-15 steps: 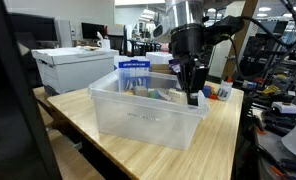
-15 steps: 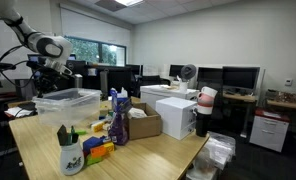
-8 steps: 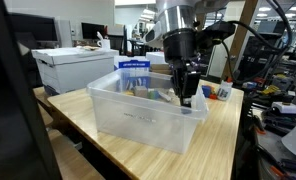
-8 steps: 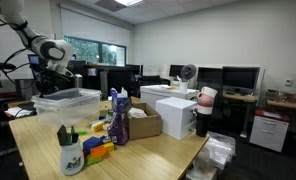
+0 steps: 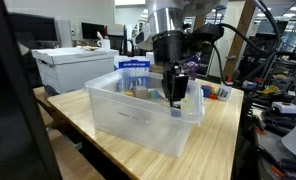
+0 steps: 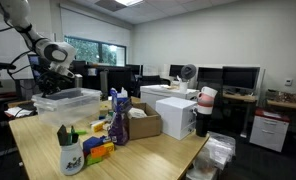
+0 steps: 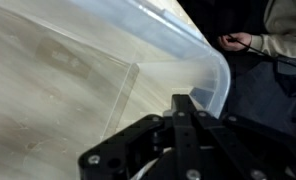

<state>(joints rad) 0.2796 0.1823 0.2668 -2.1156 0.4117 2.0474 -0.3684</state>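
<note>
The black two-fingered claw [image 5: 175, 98] has its fingers pressed together, with nothing visible between them. Over the last second it has swung away from the bin's corner rim and sunk lower. It now hangs inside the clear plastic storage bin [image 5: 128, 115], close to one end wall. In the wrist view the rounded corner sits just ahead. The work has stayed within the walls. The bin stands on the light wooden table [image 5: 220, 140], with a blue-and-white carton [image 5: 133, 68] just behind it.
</note>
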